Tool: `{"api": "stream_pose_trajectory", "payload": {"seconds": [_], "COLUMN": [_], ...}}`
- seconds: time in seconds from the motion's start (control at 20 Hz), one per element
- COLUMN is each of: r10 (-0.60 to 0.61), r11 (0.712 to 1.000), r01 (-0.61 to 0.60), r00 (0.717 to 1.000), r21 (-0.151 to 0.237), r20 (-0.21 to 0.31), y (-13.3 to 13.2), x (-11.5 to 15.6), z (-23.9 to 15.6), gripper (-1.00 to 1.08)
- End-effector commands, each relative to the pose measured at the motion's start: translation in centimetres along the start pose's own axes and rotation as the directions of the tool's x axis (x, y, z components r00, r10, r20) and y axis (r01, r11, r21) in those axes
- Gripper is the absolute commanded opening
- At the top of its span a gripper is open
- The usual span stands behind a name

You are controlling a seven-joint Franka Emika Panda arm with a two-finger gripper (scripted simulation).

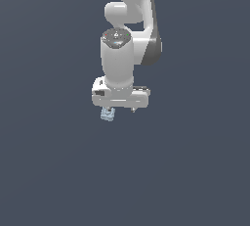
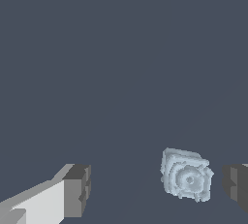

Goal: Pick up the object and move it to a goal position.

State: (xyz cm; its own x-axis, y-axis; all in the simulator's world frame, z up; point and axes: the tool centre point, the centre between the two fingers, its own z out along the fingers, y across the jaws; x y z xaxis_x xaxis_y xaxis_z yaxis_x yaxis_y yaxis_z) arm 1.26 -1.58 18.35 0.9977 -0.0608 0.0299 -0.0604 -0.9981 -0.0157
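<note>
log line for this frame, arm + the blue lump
phase: pre-grasp | gripper: open, fingers either side of object | object: pale blue lump, off-centre, nearer one finger, not gripped

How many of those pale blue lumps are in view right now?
1. The pale blue lump sits just under the hand, toward the exterior view's left. In the wrist view it lies between the two fingers, nearer one than the other. Nothing suggests a second one.

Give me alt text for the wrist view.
A small pale blue bumpy block sits between the open jaws of the gripper, nearer one jaw and touching neither. Everything behind is plain dark grey.
</note>
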Motion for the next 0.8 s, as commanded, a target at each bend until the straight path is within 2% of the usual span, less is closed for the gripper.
{"api": "stream_pose_trajectory", "payload": {"seconds": [0.0,0.4,0.75], "r10": [0.000,0.004,0.005], "r11": [1.000,1.000,1.000], "r01": [0.000,-0.004,-0.005], "r00": [1.000,1.000,1.000], "r21": [0.000,-0.007,-0.007], "r20": [0.000,-0.012,-0.012], "y": [0.0,0.9,1.0], "x": [0.0,0.5,0.5], "z": [0.0,-1.7,-1.6], "gripper": [1.00,1.00,1.00]}}
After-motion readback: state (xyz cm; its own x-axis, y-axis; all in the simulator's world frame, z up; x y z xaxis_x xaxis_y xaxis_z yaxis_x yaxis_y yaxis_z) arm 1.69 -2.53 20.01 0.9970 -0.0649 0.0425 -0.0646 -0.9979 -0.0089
